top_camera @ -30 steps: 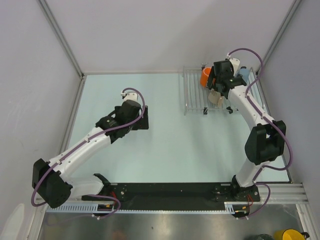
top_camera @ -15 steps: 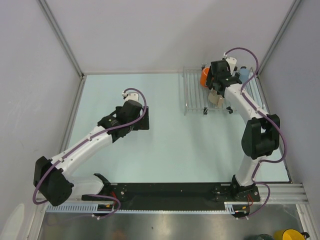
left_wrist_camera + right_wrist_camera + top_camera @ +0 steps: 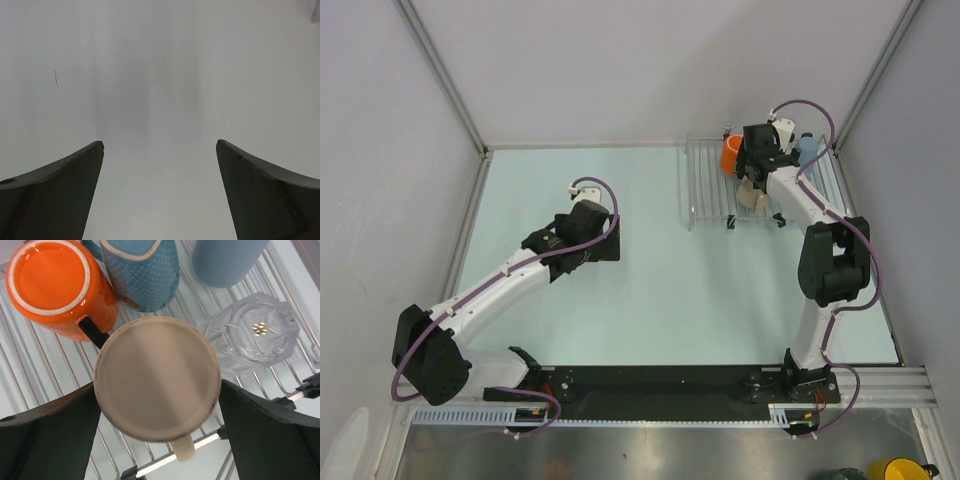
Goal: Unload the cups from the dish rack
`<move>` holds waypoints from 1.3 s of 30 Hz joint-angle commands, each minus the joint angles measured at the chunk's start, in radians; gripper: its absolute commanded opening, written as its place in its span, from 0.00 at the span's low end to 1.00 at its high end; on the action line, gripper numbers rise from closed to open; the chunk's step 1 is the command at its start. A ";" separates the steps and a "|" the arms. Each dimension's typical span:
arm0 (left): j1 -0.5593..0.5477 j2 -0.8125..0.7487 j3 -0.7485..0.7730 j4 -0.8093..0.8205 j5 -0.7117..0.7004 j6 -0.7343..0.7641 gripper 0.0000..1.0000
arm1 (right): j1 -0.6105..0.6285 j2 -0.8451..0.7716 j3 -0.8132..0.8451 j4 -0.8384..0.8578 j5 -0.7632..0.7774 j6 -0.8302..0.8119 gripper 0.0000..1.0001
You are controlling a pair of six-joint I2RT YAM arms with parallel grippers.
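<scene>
The dish rack [image 3: 705, 195] stands at the far right of the table; its rods show in the right wrist view [image 3: 30, 370]. On it, upside down, are a beige cup with a handle [image 3: 157, 377], an orange mug [image 3: 50, 285], a teal-blue dotted mug [image 3: 142, 275] and a light-blue cup [image 3: 227, 260]. My right gripper [image 3: 157, 390] is open, one finger on each side of the beige cup, which fills the gap. In the top view it [image 3: 756, 178] hides part of the beige cup [image 3: 751, 197], beside the orange mug [image 3: 729, 155]. My left gripper [image 3: 602, 243] is open and empty over bare table.
A clear glass [image 3: 255, 332] lies upside down on the rack just right of the beige cup. The rack's front frame bar [image 3: 165, 465] runs below the cup's handle. Grey walls close in behind and to the right of the rack. A yellow mug [image 3: 895, 470] sits off the table.
My right arm's elbow has swung up towards the rack while the gripper stayed over the beige cup. My left arm has shifted slightly to the right.
</scene>
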State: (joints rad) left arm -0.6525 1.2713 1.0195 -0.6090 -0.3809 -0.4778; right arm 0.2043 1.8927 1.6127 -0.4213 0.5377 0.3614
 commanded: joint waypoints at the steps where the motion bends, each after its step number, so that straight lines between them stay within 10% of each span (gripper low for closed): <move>1: -0.006 0.000 0.021 0.012 -0.013 0.008 1.00 | -0.022 0.052 0.052 0.036 0.007 0.005 1.00; 13: -0.006 0.028 0.019 0.006 -0.010 0.004 1.00 | -0.031 0.098 0.056 0.036 -0.038 0.022 0.95; 23: -0.007 0.016 0.016 0.002 -0.013 0.001 1.00 | -0.031 0.048 0.019 0.032 -0.012 0.053 0.00; 39: -0.006 -0.023 0.016 -0.008 -0.023 -0.008 1.00 | -0.011 -0.150 0.007 0.050 -0.033 0.056 0.00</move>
State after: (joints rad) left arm -0.6525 1.2797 1.0191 -0.6106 -0.3843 -0.4797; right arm 0.1822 1.8713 1.5314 -0.4057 0.4831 0.4046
